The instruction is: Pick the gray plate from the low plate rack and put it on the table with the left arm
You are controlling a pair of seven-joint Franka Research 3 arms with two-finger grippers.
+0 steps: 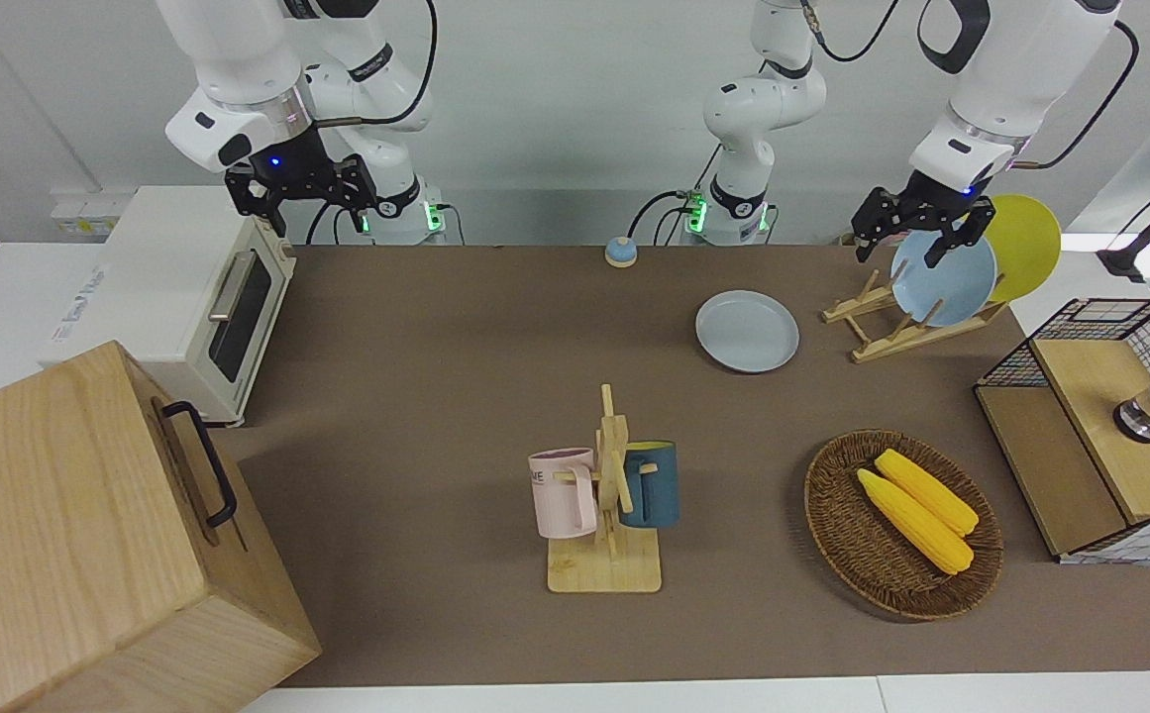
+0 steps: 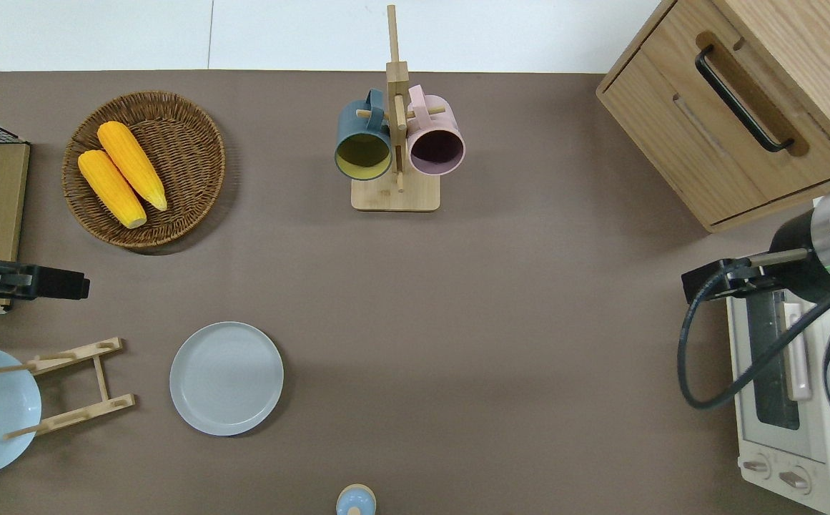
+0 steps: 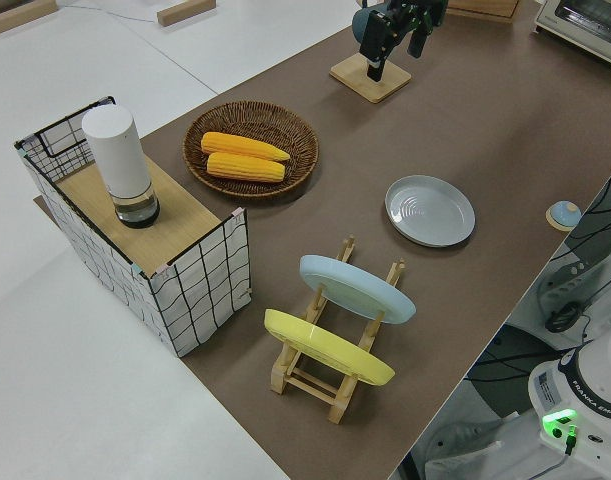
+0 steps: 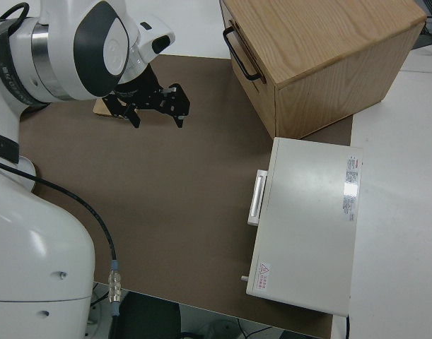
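Brown mat on the table [image 2: 500,300], white border round it. Largest items: wooden drawer cabinet [image 1: 89,535] and white toaster oven [image 1: 188,297] at the right arm's end; wire-and-wood box [image 1: 1090,426] at the left arm's end. Mid-size: wicker basket [image 2: 144,169] with two corn cobs, mug stand [image 2: 394,143] with two mugs.

Low plate rack [image 2: 71,386] at the left arm's end, near the robots; pale sticks, carries a light-blue plate [image 3: 357,288] and a yellow plate [image 3: 327,348] in the slots away from the gray one.

Gray plate [image 2: 226,378] flat on the mat, right way up, just beside the rack toward the right arm's end, not touching it. Out of the rack and down, so placement looks complete.

Handling, judged: rigid, light, smooth glaze so likely slippery, probably chips if dropped. Lying flat, only the raised rim is grippable; pinch across the rim edge, one finger over, one under.

Left gripper [image 1: 921,220] up in the air, over bare mat between rack and basket per the overhead view. Fingers [image 1: 976,220] spread apart, nothing between them, touching nothing.

Right arm parked; right gripper [image 4: 158,106] with fingers apart, empty.
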